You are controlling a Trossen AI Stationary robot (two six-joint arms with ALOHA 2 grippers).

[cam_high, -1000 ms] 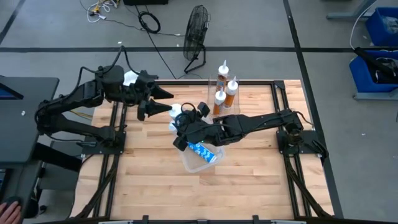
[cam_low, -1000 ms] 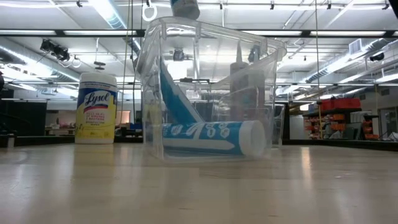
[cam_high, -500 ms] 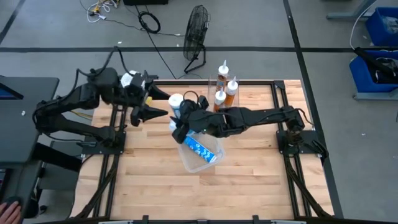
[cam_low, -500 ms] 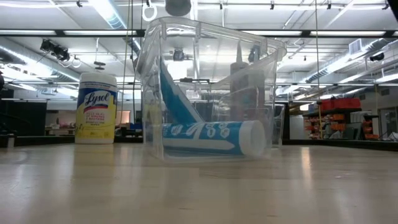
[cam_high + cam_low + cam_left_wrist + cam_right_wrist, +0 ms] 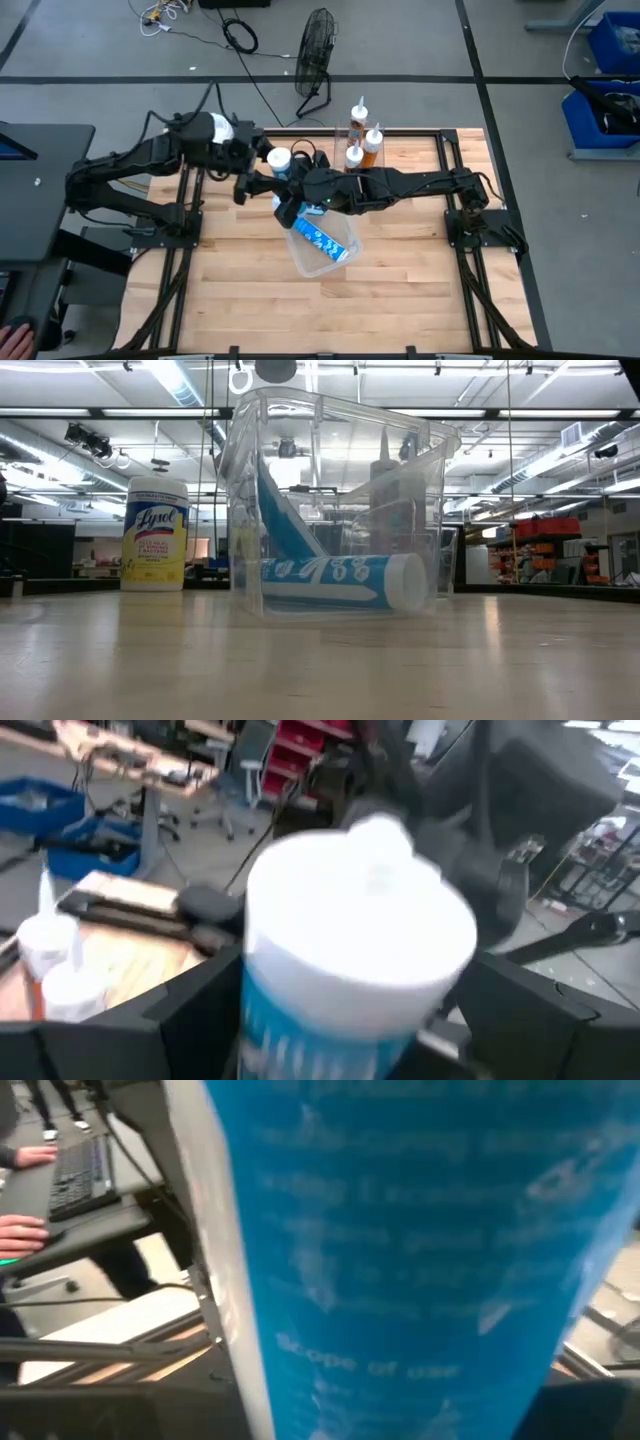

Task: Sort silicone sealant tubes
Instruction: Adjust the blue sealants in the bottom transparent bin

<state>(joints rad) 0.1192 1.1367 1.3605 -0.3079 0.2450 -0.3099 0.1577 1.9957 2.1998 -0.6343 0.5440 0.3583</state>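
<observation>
The right pincer (image 5: pixel 292 200) was pinched on a blue tube (image 5: pixel 280 163), holding it above the far left part of the counter (image 5: pixel 400 290) with its white end up; in the right wrist view the printed blue barrel (image 5: pixel 400 1250) filled nearly the whole picture. The left pincer (image 5: pixel 262 172) had reached in from the left, its fingers (image 5: pixel 200 1010) spread to either side of the same tube's white end (image 5: pixel 360 920), apparently without gripping it. Just beside and below the right pincer in the high view stood a clear bin (image 5: pixel 305 260) with two more blue tubes (image 5: pixel 322 240) inside; the low view showed one lying flat on the bin's floor (image 5: pixel 340 582) and another leaning slantwise against the wall (image 5: pixel 285 510). At the counter's far edge a second clear container (image 5: pixel 352 128) held three orange tubes (image 5: pixel 371 150) standing upright, white nozzles up. A yellow wipes canister (image 5: pixel 154 535) with a white lid stood to the left of the bin in the low view, farther back. A black fan (image 5: pixel 316 45) stood on the floor beyond the counter. In the right wrist view, a person's hands (image 5: pixel 25 1235) rested at a keyboard (image 5: pixel 75 1175) away from the counter.
</observation>
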